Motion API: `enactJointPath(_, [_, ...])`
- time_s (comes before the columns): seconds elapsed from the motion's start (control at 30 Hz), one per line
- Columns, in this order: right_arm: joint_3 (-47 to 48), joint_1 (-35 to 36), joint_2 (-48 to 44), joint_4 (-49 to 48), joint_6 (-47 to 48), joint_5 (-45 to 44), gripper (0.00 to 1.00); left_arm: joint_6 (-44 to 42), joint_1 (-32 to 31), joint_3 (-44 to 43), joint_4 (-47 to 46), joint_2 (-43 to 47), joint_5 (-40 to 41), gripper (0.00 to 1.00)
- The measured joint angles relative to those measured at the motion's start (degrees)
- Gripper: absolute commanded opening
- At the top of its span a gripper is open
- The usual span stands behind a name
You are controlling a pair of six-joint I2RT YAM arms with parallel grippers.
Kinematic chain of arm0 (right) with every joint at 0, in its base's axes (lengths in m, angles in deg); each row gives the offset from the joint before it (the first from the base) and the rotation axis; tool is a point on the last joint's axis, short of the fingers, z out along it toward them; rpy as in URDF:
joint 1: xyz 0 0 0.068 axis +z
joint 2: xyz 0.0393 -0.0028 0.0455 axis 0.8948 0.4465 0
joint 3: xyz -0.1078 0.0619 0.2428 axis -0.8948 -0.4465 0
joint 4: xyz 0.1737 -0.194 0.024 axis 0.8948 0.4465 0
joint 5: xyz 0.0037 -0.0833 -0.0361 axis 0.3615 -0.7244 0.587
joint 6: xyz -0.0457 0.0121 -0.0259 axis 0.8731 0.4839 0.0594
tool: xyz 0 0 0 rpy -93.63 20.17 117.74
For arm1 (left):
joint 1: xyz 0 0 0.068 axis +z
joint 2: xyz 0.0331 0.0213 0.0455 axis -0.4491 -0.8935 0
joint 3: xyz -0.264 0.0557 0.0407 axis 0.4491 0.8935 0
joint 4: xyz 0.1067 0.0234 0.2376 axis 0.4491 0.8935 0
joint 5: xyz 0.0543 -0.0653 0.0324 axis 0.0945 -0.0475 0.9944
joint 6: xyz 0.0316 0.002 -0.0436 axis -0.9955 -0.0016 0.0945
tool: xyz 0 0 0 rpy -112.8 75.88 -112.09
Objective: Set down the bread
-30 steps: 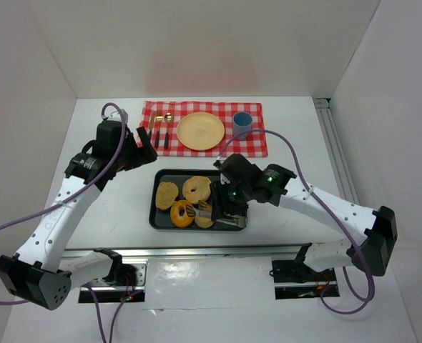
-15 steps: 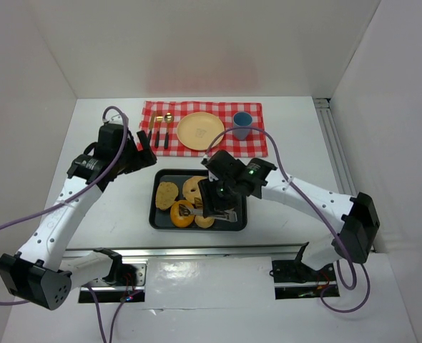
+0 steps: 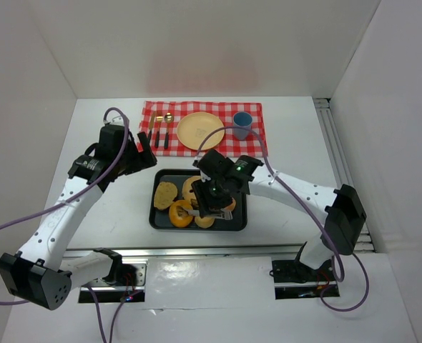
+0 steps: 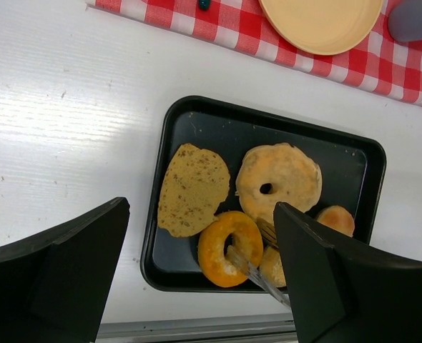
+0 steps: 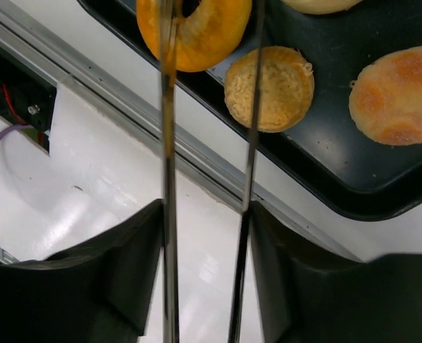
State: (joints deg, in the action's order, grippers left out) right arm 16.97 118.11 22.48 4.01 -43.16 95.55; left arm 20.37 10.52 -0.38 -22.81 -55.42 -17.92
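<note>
Pickup step, I judge: the right end effector (image 5: 207,286), clamped on tongs (image 5: 169,179), holds their tips at the orange ring bread (image 5: 197,28) in the tray (image 4: 197,118), mid-frame. Next it should squeeze, then lift toward the plate (image 3: 200,131). Both wrist views show one tong arm over the ring and the other just beside it. The left end effector (image 4: 204,286) gapes empty.

bright even white light, soft shadows, mild sheen on table (image 4: 68,107), near foreground blurred in wrist views

White arm links (image 3: 61,214), blk joints (image 3: 111,139), purple cables (image 3: 115,109), green LED (image 3: 237,169)
</note>
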Motion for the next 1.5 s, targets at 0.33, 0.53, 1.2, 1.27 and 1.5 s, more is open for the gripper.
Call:
enactJointPath(0.33, [9.7,0.2,0.2,5.9,4.2,-4.2,0.32,0.0,0.5,0.6,0.0,0.0,0.1,0.95])
enactJointPath(0.53, [15.7,-3.2,0.1,8.2,5.9,-6.8,0.3,0.0,1.2,0.6,0.1,0.2,0.5,0.95])
enactJointPath(1.2, [29.9,-26.1,18.6,-4.1,9.6,-8.1,0.3,-0.7,3.9,0.5,1.0,1.8,1.8,0.95])
enactJointPath(1.27, [30.4,-27.3,21.3,-5.9,9.6,-7.0,0.3,-1.5,4.4,0.2,1.3,1.8,2.1,0.95])
enactJointPath(1.5, [32.6,-28.3,28.3,-11.8,9.1,-3.7,0.38,-1.7,5.0,-0.2,1.5,1.7,2.4,0.95])
